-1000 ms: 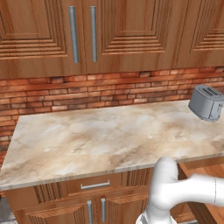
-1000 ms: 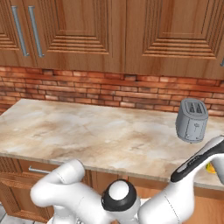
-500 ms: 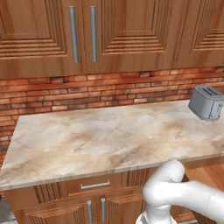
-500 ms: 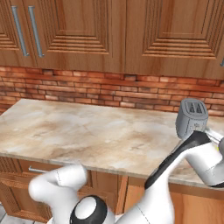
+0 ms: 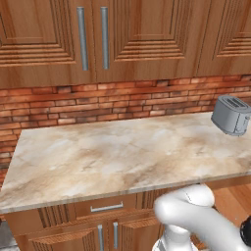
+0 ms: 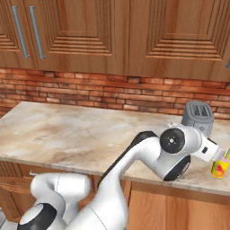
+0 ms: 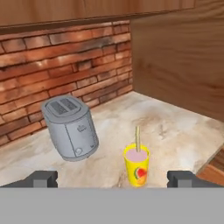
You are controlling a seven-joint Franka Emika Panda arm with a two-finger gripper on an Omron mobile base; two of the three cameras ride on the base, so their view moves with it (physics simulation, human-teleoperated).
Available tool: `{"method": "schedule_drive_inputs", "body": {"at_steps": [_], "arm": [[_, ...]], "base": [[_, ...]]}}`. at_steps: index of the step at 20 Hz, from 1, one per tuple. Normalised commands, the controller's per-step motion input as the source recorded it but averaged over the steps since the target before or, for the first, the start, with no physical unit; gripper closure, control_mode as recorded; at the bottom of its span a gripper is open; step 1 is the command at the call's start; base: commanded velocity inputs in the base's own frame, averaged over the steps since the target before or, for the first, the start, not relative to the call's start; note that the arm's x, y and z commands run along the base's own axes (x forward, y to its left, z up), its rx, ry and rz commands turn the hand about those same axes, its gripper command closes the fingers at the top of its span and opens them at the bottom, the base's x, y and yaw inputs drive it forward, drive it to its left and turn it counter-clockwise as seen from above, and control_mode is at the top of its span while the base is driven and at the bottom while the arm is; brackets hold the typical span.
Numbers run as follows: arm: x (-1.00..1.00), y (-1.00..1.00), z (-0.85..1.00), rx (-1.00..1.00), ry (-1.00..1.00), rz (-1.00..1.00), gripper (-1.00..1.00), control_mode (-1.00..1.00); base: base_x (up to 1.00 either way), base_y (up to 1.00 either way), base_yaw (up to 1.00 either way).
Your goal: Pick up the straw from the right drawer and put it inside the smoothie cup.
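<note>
The smoothie cup is yellow with a fruit picture and holds pink drink; it stands on the marble counter. The pale straw stands upright in it. In the hand view my gripper is open, its dark fingertips far apart, with nothing between them; the cup lies a little ahead, right of centre. In the right base view the cup sits at the counter's right end, just past my hand. A strip of the right drawer, reddish-brown wood, shows low at the right.
A grey two-slot toaster stands left of the cup, near the brick wall. A wooden side panel closes the counter on the right. Upper cabinets hang overhead. The counter's left half is bare marble.
The arm has swung up from low beside the counter's front to above its right end, by the toaster and cup. The fingers have stayed wide apart.
</note>
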Motion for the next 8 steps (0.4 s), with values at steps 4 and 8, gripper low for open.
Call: {"method": "schedule_drive_inputs", "body": {"at_steps": [4,8], "arm": [[-0.01,1.0,0.35,-0.12,0.13,-0.17,-1.0,-1.0],[0.0,1.0,0.28,-0.15,0.14,-0.14,-1.0,-1.0]], "base": [[0.0,0.0,0.0],[0.0,0.0,0.0]]}}
